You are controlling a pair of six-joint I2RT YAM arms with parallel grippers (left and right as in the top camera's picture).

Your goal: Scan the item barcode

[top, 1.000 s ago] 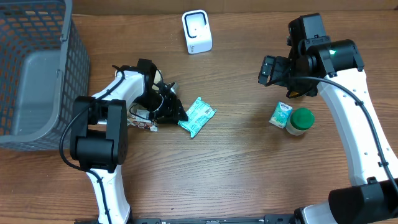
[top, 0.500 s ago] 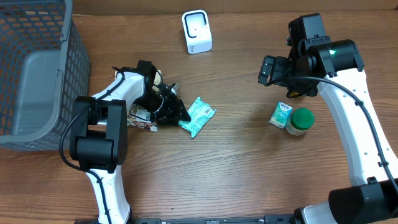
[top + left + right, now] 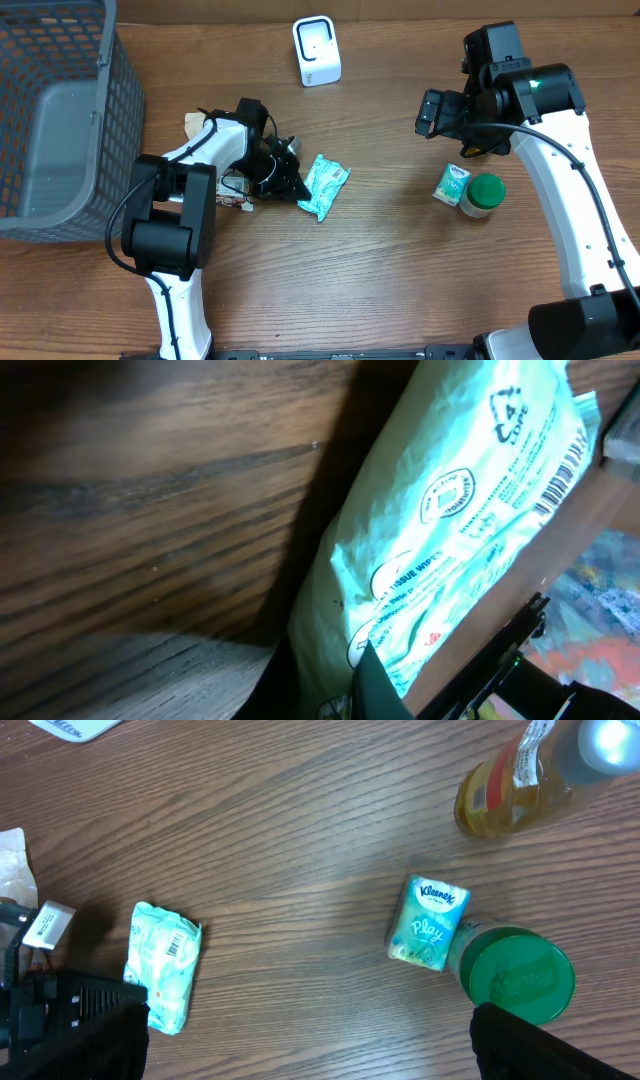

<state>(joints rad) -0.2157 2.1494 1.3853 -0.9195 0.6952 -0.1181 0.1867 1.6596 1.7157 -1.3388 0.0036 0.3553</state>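
The item is a light green tissue pack lying on the wooden table in the overhead view. Its left end is pinched by my left gripper, which is shut on it. The left wrist view shows the pack close up with its barcode facing up, and my left gripper clamping the near end. The white scanner stands at the back centre. My right gripper hovers open on the right; in its wrist view the right gripper holds nothing and the pack lies at the left.
A grey wire basket fills the far left. A small Kleenex pack and a green-lidded jar sit under the right arm. A yellow bottle lies beyond them. A packaged bag lies under the left arm.
My left gripper has slid right and shut on the tissue pack's end, and the pack has shifted slightly right and turned. The right arm has not moved.
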